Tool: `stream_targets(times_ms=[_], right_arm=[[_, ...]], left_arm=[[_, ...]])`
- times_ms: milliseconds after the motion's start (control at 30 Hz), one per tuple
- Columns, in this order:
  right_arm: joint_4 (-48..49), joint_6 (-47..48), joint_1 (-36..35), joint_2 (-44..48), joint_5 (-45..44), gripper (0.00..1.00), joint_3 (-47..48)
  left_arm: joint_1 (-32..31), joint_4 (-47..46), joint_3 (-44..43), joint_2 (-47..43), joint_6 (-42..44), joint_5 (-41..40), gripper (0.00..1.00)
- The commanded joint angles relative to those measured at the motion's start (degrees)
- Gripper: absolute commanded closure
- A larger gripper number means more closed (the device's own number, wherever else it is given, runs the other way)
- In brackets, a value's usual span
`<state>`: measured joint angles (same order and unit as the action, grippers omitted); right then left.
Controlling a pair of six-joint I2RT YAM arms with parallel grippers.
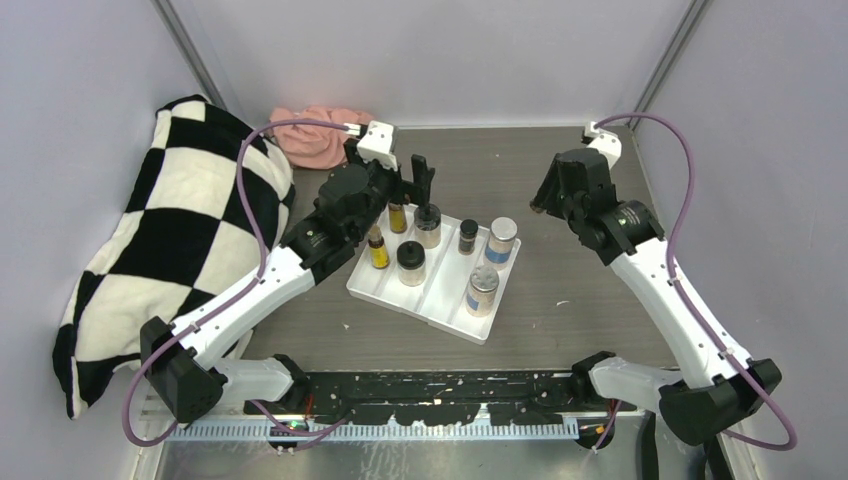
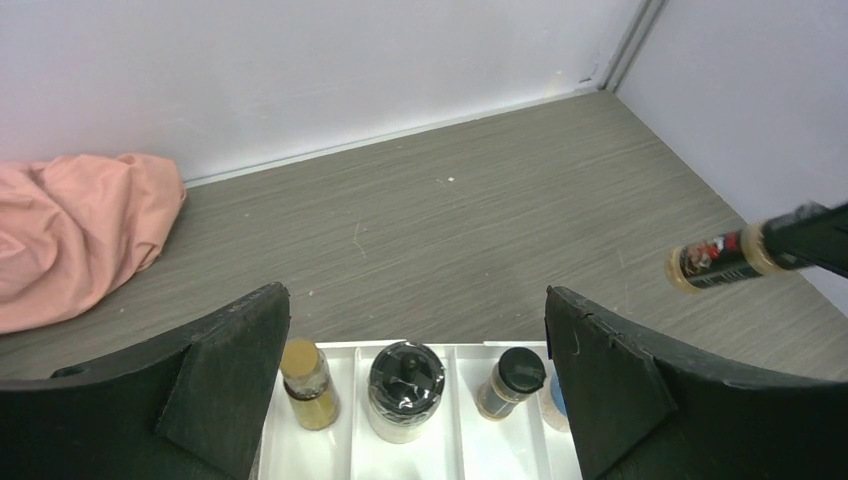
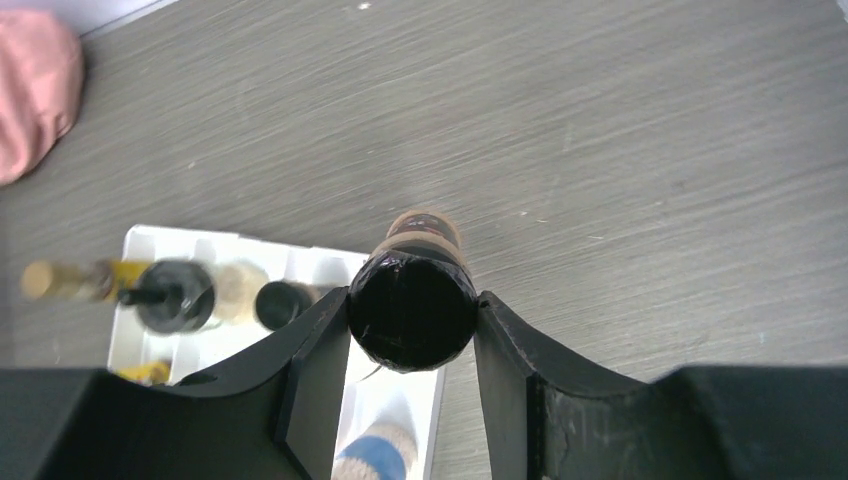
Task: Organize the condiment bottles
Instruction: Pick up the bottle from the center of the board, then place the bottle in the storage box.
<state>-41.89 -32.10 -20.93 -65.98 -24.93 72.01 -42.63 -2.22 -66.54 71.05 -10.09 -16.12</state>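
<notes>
A white tray holds several condiment bottles: two slim yellow ones, two black-lidded beige jars, a tiny dark bottle and two silver-lidded shakers. My left gripper is open and empty above the tray's far edge. In the left wrist view a yellow bottle, a beige jar and the tiny dark bottle stand below the open jaws. My right gripper hovers right of the tray, shut on a second tiny dark bottle, which also shows in the left wrist view.
A pink cloth lies at the back left. A black-and-white checkered cloth lies along the left wall. Grey walls close in the back and both sides. The tray sits angled in the table's middle.
</notes>
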Motion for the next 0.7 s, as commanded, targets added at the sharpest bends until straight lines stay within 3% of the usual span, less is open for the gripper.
stream_targets(times_ms=[0,333,667], right_arm=[[-1.0,5.5,-4.4,2.8,0.9,0.99,4.3],[-3.5,8.5,-15.7,1.3,2.3,0.99,7.7],[-4.6,9.2,-25.9,-4.4,1.2,0.99,10.9]], left_arm=[[0.3,-3.2,-1.8,-0.7,-0.7,-6.2,0.0],[0.3,-5.6,-3.3,-2.0,-0.6,-16.2,0.0],[0.2,-7.9,-4.0,-3.3,0.8,-19.7,0.0]])
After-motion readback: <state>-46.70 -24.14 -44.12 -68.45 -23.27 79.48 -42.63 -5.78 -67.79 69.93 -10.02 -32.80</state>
